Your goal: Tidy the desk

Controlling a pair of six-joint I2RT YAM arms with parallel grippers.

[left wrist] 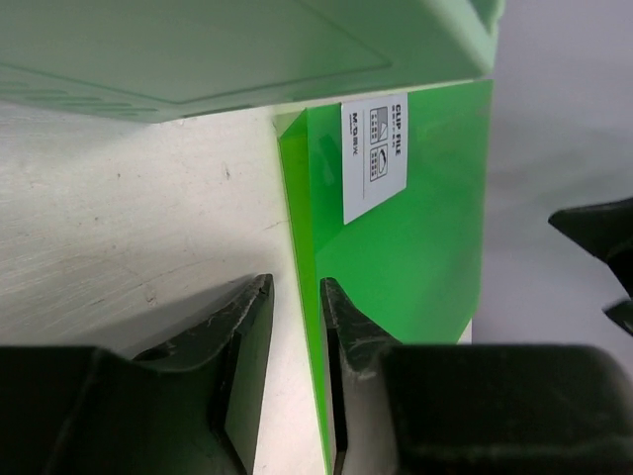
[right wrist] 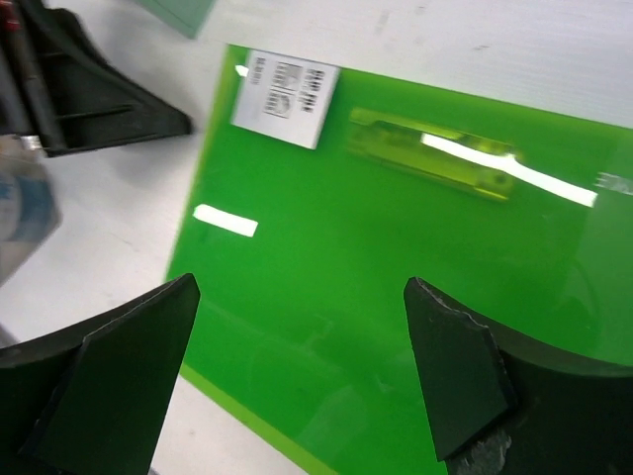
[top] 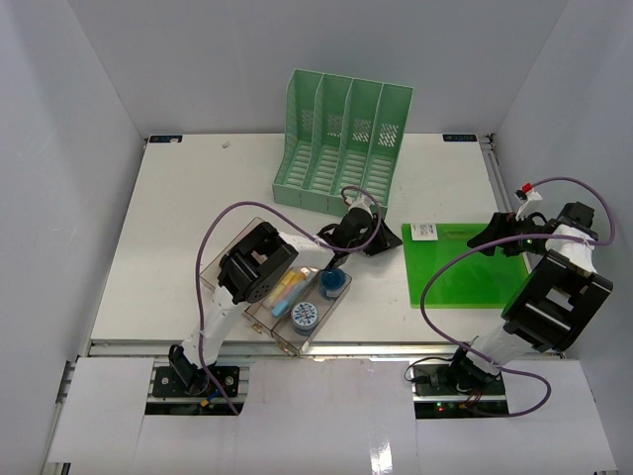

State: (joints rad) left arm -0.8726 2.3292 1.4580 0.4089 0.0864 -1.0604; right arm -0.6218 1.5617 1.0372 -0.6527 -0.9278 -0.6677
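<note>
1. Desk (top: 188, 208): white top filling the walled area, carrying every item
2. Green folder (top: 460, 269): lying flat at right, nearer than the file rack (top: 341, 143)
3. Left tool (top: 388, 237): jaws slightly apart, straddling the folder's left edge
4. Right tool (top: 493, 237): jaws spread wide, holding nothing, above the folder
5. Clear tray (top: 259, 317): near left, partly under the left arm

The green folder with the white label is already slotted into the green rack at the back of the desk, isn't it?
Not quite. The green folder with the white label is not slotted into the green rack at the back of the desk. It lies flat on the desk, in front of the rack and to its right. The top external view shows this.
</note>
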